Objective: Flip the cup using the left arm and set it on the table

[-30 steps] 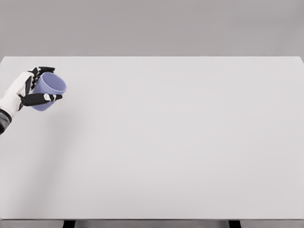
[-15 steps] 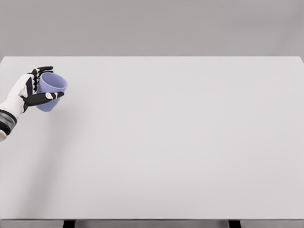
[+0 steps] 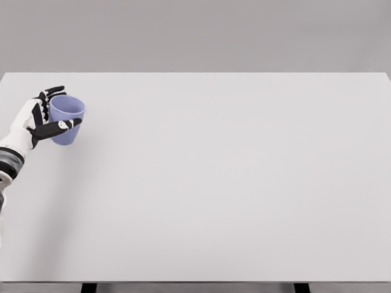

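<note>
Now: blue cup [image 3: 66, 118] at the far left of the frame, upper-left quarter, mouth up and close to upright, leaning only slightly. Whether its base touches the bench [image 3: 232, 183] or hangs just above it cannot be told from this angle. Left hand [image 3: 41, 117] wraps the cup's side wall, thumb across the near side, fingers [image 3: 51, 92] curled round the far side by the rim; a firm clasp on the cup. Forearm enters from the left edge, lower down. Right arm not in view. Judgement: cup looks like thin rigid plastic, light, smooth-walled, so likely to slip or tip if the clasp loosens unevenly; not fragile. Mid-wall hold, as now, seems the sound place, leaving base free to seat flat. Flip looks essentially done; setting down and letting go appear to be what is left. Rest of bench is plain pale surface.
</note>
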